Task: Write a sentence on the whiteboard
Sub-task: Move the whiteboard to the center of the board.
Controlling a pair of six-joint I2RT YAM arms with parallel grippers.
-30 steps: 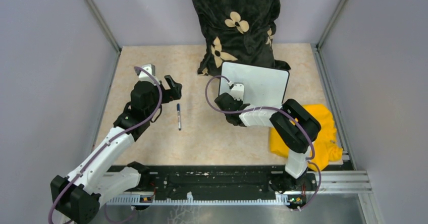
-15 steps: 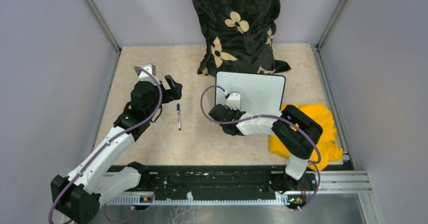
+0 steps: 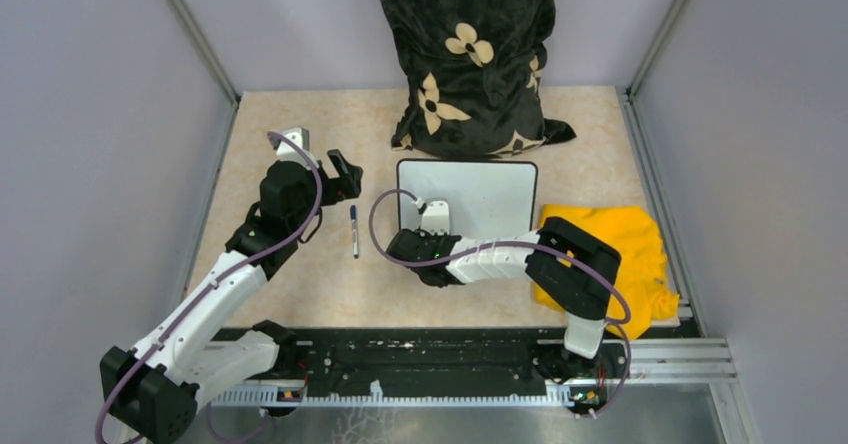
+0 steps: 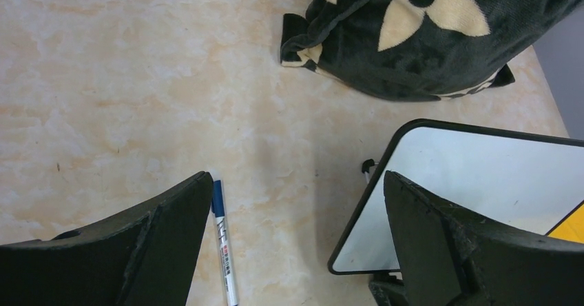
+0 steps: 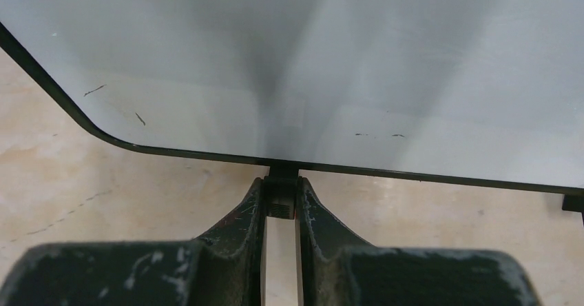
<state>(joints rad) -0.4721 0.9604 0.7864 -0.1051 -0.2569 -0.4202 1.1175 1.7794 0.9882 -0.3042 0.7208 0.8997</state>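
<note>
The whiteboard [image 3: 480,189] lies flat mid-table, a white face in a thin black frame, also seen in the left wrist view [image 4: 475,182] and the right wrist view [image 5: 310,65]. No sentence is in view on it, only faint specks. My right gripper [image 3: 432,232] [image 5: 281,196] is shut on a small black foot [image 5: 282,190] at the board's near edge. A blue-capped marker [image 3: 354,230] [image 4: 224,251] lies on the table left of the board. My left gripper [image 3: 343,176] [image 4: 297,176] hovers open just beyond the marker's cap end, holding nothing.
A black pillow with cream flowers [image 3: 470,54] leans at the back, just behind the board. A yellow cloth [image 3: 625,249] lies to the right, partly under my right arm. Grey walls close in on both sides, and a black rail [image 3: 430,354] runs along the near edge.
My right gripper has dragged the whiteboard left and toward me, off the yellow cloth's side, squaring it to the table. The left arm and marker have stayed put.
</note>
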